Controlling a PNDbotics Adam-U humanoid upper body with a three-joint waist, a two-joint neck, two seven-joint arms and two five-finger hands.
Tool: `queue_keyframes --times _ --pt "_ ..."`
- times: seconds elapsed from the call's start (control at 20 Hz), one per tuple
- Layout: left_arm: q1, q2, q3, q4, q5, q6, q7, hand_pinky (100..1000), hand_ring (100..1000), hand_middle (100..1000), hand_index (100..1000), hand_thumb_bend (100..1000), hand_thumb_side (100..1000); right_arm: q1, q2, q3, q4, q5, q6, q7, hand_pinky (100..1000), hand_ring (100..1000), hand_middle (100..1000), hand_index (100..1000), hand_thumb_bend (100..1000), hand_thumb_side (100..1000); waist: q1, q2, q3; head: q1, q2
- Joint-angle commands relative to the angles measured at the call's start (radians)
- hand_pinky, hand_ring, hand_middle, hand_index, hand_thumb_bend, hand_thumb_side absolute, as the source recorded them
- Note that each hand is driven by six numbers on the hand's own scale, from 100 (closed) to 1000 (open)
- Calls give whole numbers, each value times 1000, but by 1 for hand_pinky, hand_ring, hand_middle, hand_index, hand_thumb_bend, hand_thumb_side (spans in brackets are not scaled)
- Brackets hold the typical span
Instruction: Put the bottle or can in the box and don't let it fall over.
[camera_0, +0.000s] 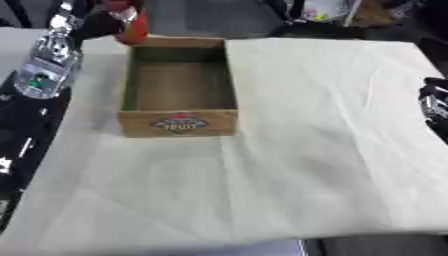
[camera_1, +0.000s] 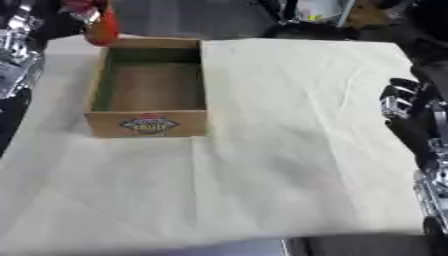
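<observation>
While the left robot hand (camera_0: 122, 20) grips a red bottle (camera_0: 133, 30), the box (camera_0: 179, 122) stands open.

Table (camera_0: 289, 165) draped in creased cream cloth (camera_0: 332, 100), grey floor (camera_0: 210, 17) beyond its far edge, dark blurred clutter (camera_1: 315, 20) at top right, light even.

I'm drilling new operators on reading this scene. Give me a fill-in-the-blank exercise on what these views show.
1. The wooden box has ____ inside it.
2. The red-orange bottle is held beyond the box's ____ left corner.
3. The bottle is held up by the robot's ____ hand.
4. The table is covered with a cream-coloured ____.

Missing words: nothing; far; left; cloth
</observation>
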Motion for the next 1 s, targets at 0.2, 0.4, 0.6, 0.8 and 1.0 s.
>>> queue_keyframes --times 0.2,0.4,0.6,0.8,1.0 --pt "18 -20 -51 -7 -44 -17 -128 886 855 905 754 510 545 -9 -16 -5 -11 -5 -4 3 807 823 800 1000 100 422 3 -21 -3 3 6" --pt "75 30 -65 -127 -147 -49 -178 929 892 938 982 795 757 -5 -17 -8 -10 -5 -5 0 807 823 800 1000 100 424 6 -22 4 -3 6" --pt "138 83 -36 -245 -243 -42 -144 947 906 953 1000 833 778 1 -18 -13 -9 -4 -7 -4 808 823 800 1000 100 427 11 -27 19 -10 6" --pt "229 136 29 -381 -188 4 -61 939 898 943 1000 789 748 8 -19 -17 -8 -4 -8 -8 808 823 800 1000 100 430 18 -28 41 -14 6" --pt "350 174 117 -518 -72 47 57 926 890 930 974 684 724 12 -18 -20 -7 -6 -10 -11 808 823 800 1000 100 433 23 -24 62 -18 6"
